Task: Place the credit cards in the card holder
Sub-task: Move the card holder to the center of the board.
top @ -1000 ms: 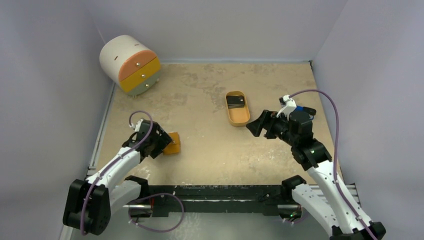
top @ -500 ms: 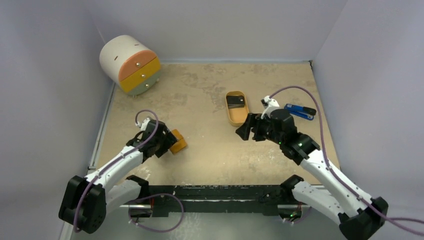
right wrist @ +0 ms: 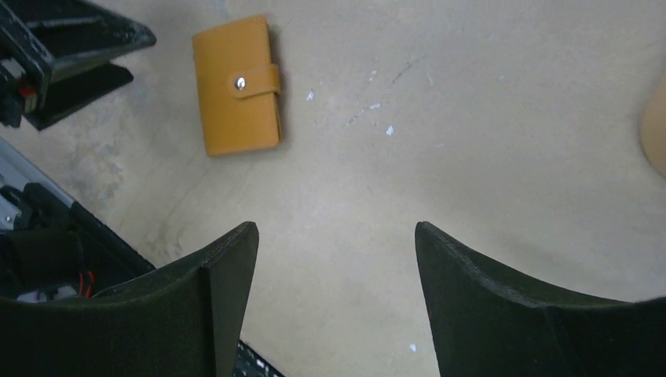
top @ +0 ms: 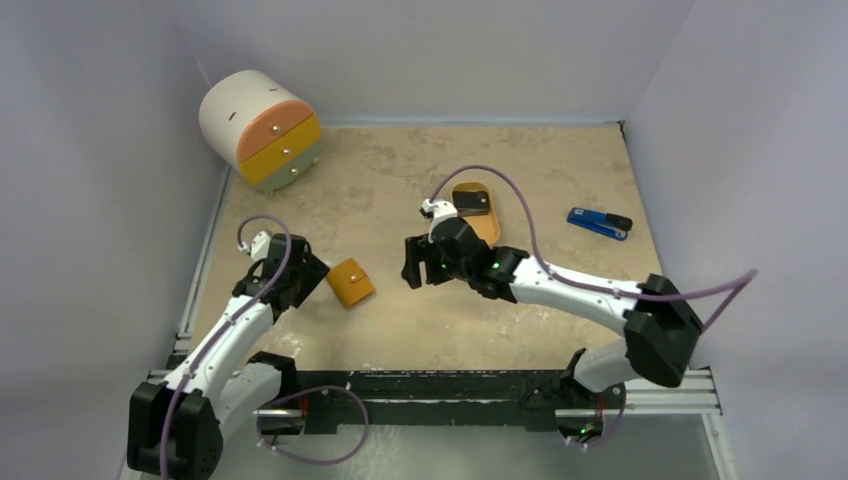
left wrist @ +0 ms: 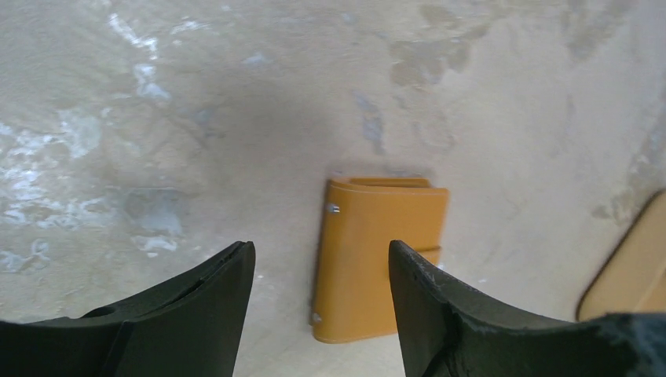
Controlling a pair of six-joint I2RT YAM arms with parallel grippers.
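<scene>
The holder (top: 350, 283) lies flat on the table (top: 400, 170) in front of the left arm, folded shut with its snap tab fastened across the front, so no pocket is open to take anything. The cards (top: 473, 204) are well apart from it, a dark stack resting inside the orange tray (top: 489, 222) further back and toward the middle; none has been lifted out. The left gripper (top: 305, 272) sits low just beside the holder's left edge, fingers spread and empty, and its wrist view shows the holder off to the right, partly behind the right finger, which looks like a line-up to pin or grasp it. The right gripper (top: 415, 265) reaches across from the other side and hangs between holder and tray, jaws likewise wide apart with nothing in them, aimed down at bare table with the holder ahead of it. Both pincers closing in on the one shut holder suggests the step in hand is opening it, one steadying while the other works the tab, before any card is fetched. A blue stapler (top: 600, 222) at the right and the round drawers (top: 262, 128) in the far left corner play no part.
</scene>
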